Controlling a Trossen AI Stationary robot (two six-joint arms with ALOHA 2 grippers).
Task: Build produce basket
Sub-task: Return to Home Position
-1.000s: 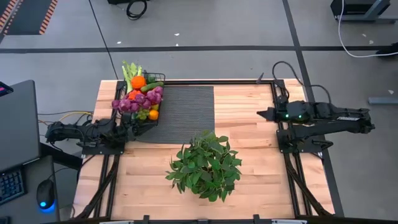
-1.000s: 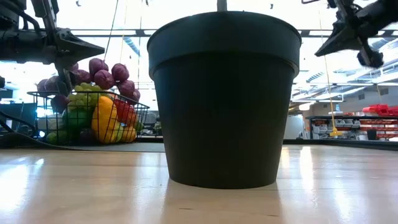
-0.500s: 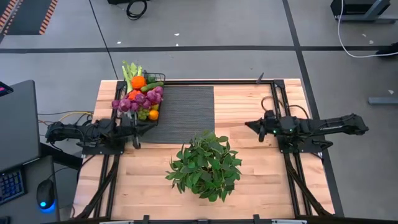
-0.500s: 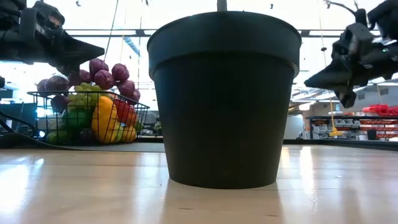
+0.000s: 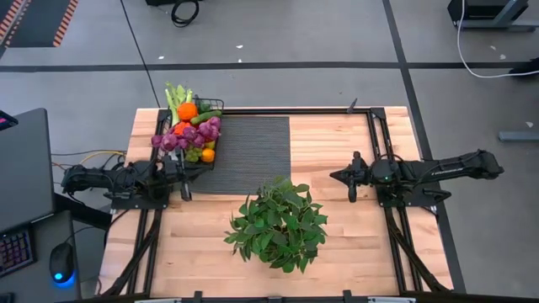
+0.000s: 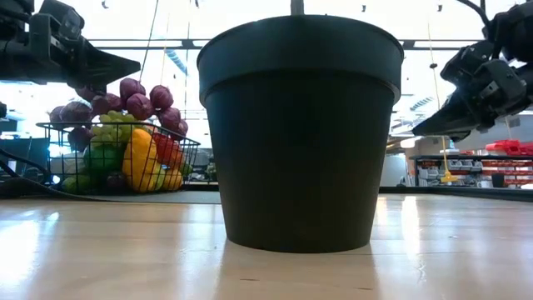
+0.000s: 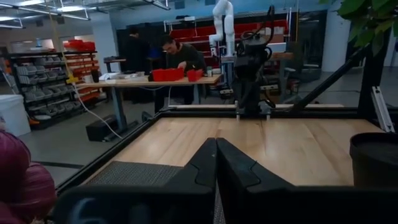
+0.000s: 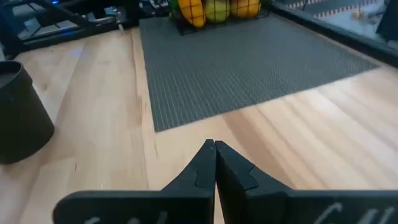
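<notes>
1. Black wire makes up the basket (image 5: 195, 173). It stands in the upper left of the high view, at the left end of the ribbed mat (image 5: 248, 151), and the produce (image 5: 187, 133) is heaped in it. An orange (image 5: 187, 110) and the purple bulb string (image 5: 181, 138) lie on top. The celery (image 5: 175, 95) pokes out at the upper end. At the left of the low view, a yellow pepper (image 6: 140, 158) and green grapes (image 6: 117, 133) show behind the mesh.
2. The right gripper (image 5: 335, 176) has moved most. A second ago it sat higher in the high view, with its arm angled. Now it is at the mid right, pointing toward the centre, and the arm lies straight along its base. In the low view it has dropped from the upper right corner to the mid right edge.
3. The left gripper (image 5: 187, 175) has hardly shifted in the high view. It sits at the mid left, just beside the basket's lower end. In the low view its wrist has turned level within the last second.
4. Each wrist view shows its gripper's jaws pressed together with nothing between them.
5. No loose produce shows on the wooden table (image 5: 337, 244), and both arms are drawn back empty. I judge the basket filled, with only the settling into rest left. The potted plant (image 5: 278, 220) stands at the lower centre, apart from both grippers.
</notes>
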